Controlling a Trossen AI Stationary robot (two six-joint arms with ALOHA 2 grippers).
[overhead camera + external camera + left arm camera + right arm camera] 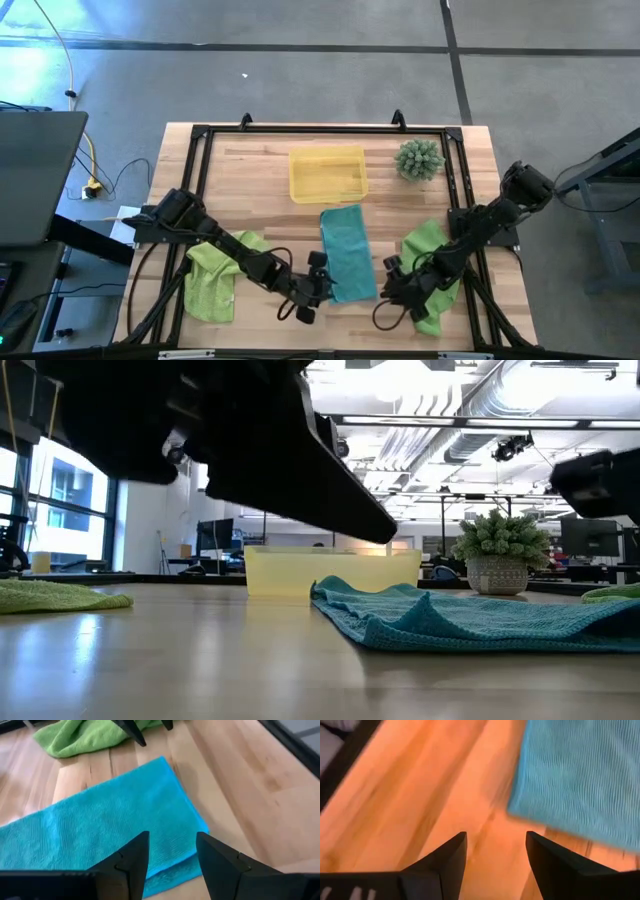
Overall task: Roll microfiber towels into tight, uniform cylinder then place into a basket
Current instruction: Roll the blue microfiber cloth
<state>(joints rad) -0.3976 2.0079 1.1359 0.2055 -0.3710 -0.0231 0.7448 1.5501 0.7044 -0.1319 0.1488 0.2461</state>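
Left pincer (317, 290), right pincer (392, 283) spread, flanking teal towel (346, 252).

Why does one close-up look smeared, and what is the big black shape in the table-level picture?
Right wrist view: the teal towel and wood grain are streaked by motion blur. Low view: a dark arm close to the lens is silhouetted against bright ceiling lights. Left wrist view: sharp, the left gripper open over the towel.
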